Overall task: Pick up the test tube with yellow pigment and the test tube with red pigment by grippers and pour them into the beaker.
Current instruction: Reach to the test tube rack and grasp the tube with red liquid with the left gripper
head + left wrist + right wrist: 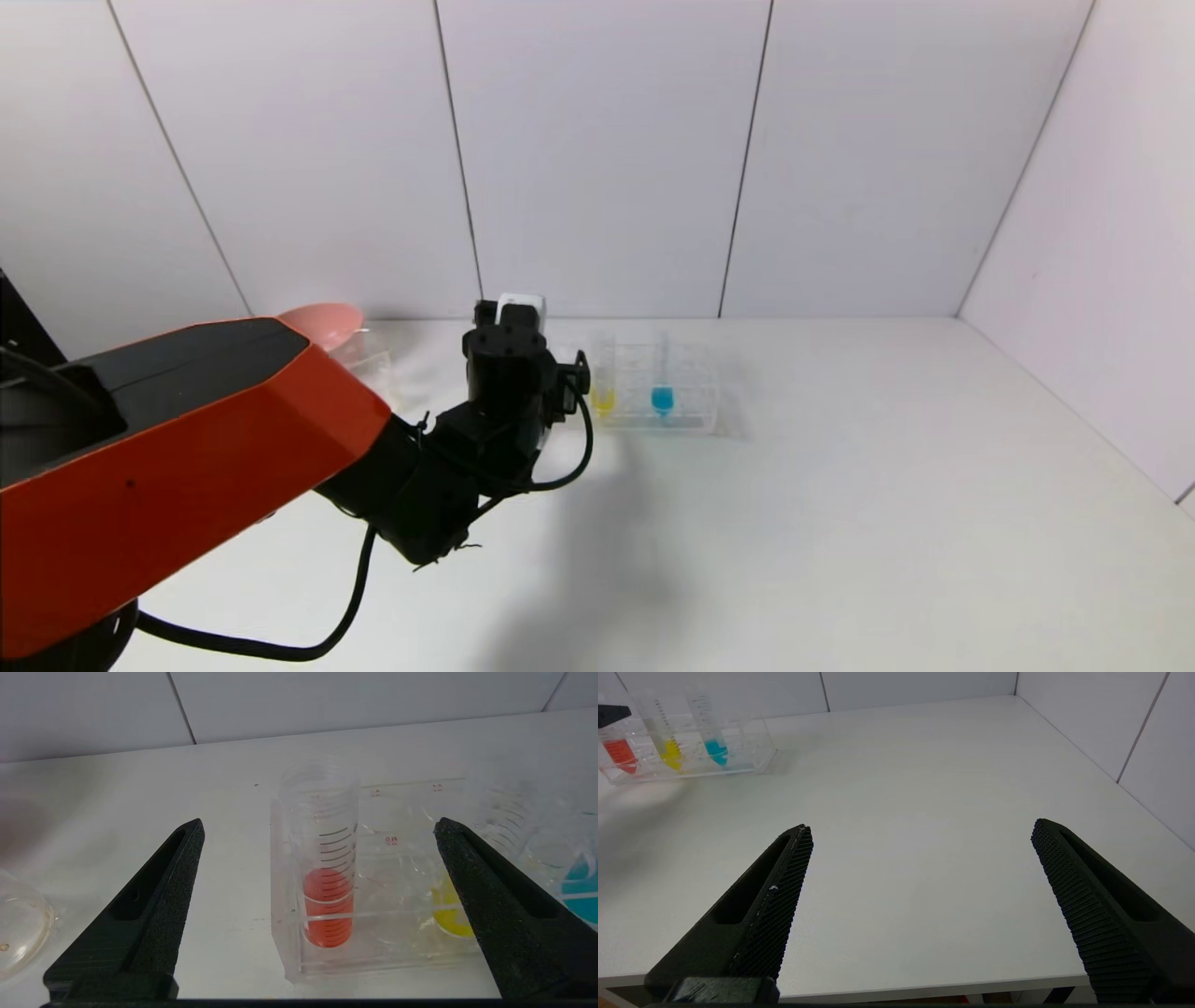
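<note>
Even, diffuse light fills all three views, leaving the white table (840,485) and wall panels bright without harsh glare. In the head view a soft grey shadow spreads across the table in front of the clear tube rack (686,397), under the left arm (187,467). In the left wrist view the rack (373,952) right of the red liquid looks smeared and hazy. The right wrist view shows a faint shadow before the rack (752,760).

I'm working in what looks like a lab test cell: a bare white desk (840,485) boxed in by plain white wall panels (597,159). A clear tube rack (327,952) holds graduated tubes of coloured liquid.
</note>
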Controlling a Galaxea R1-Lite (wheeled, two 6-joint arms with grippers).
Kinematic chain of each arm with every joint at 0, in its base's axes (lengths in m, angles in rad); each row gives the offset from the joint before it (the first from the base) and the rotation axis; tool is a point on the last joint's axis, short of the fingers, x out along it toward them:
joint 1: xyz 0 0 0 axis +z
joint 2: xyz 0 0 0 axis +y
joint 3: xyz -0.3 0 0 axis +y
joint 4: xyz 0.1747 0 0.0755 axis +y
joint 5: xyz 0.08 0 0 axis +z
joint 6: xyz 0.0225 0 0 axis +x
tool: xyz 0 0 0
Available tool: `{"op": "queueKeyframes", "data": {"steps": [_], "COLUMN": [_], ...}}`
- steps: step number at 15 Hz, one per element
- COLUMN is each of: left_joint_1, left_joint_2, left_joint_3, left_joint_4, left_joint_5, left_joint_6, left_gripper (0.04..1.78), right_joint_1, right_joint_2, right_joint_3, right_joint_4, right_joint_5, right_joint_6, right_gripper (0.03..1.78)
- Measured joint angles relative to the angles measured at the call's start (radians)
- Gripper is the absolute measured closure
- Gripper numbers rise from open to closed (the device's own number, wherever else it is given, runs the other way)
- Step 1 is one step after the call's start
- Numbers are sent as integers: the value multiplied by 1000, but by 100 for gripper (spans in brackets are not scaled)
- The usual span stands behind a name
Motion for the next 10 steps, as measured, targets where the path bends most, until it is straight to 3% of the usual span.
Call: {"op": "queueKeyframes", "data": {"steps": [3, 5, 8, 10], "left_joint_1": [5, 5, 4, 4], "left_joint_2": [20, 25, 31, 35], "left_joint_3": [-12, -10, -8, -10], "left_joint_4": [-6, -12, -20, -21], "left_joint_5": [-7, -9, -14, -15], "left_joint_6": [-1, -1, -2, -3], "left_gripper": [12, 23, 58, 96], "right_joint_1": [0, 0, 0, 0], "right_joint_2": [0, 0, 0, 0], "right_joint_3": [0, 0, 0, 0], "right_joint_4": [0, 0, 0, 0], "right_joint_5": [0, 0, 0, 0], "right_joint_6": [0, 0, 0, 0], "right_gripper": [10, 10, 10, 10]}}
